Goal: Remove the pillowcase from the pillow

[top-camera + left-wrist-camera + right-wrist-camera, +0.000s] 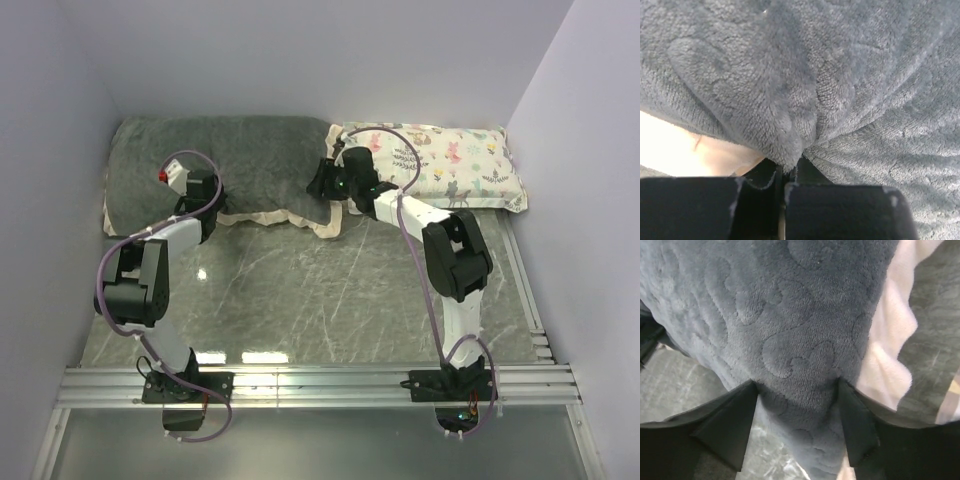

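The left arm bends at its elbow and reaches forward; its left end effector point(789, 172) is pressed together, pinching a fold of the grey plush pillowcase point(220, 150) near its front edge. The right arm stretches forward and to the left, and the right end effector point(799, 395) straddles the pillowcase's right end, both fingertips denting the plush beside the cream frill point(890, 355). The plump pillowcase lies along the back left of the dark marbled desk point(300, 290), its right end touching a printed pillow point(450, 160). Pale walls point(300, 50) enclose the desk on three sides.
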`<state>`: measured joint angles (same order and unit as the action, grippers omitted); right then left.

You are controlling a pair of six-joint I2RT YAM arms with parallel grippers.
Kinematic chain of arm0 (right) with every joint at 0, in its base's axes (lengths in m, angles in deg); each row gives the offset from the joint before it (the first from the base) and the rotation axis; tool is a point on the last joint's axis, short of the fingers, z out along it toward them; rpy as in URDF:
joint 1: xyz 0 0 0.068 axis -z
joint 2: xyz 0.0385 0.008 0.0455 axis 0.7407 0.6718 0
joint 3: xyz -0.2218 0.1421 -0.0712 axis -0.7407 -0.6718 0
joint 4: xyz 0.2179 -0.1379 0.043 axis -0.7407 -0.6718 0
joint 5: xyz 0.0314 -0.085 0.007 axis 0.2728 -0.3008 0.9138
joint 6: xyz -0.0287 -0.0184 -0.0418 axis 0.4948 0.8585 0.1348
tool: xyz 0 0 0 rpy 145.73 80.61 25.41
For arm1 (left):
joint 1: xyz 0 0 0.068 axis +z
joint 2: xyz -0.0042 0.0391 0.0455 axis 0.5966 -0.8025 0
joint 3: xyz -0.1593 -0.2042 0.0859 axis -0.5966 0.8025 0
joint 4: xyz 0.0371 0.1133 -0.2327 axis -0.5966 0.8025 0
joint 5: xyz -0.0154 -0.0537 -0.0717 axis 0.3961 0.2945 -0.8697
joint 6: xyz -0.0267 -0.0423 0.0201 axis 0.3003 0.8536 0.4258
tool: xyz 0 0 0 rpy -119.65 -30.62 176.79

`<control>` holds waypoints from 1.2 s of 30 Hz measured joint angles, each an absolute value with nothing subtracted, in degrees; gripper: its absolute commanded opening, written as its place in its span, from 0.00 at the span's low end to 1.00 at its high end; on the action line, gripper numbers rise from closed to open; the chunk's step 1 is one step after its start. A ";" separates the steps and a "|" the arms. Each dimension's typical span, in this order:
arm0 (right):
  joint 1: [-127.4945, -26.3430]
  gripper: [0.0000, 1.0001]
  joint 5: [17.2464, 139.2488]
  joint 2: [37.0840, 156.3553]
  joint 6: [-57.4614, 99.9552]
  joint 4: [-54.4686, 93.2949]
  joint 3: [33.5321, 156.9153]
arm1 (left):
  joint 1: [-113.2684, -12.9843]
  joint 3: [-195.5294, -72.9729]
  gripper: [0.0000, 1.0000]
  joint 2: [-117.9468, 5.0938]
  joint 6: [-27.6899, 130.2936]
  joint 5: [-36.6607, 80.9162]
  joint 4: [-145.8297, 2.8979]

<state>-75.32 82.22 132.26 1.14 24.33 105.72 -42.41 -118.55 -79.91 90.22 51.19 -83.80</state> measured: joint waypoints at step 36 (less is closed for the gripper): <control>-72.22 0.12 71.73 123.51 2.54 0.26 117.13 | -55.00 -173.50 0.00 -94.73 75.23 58.95 -36.57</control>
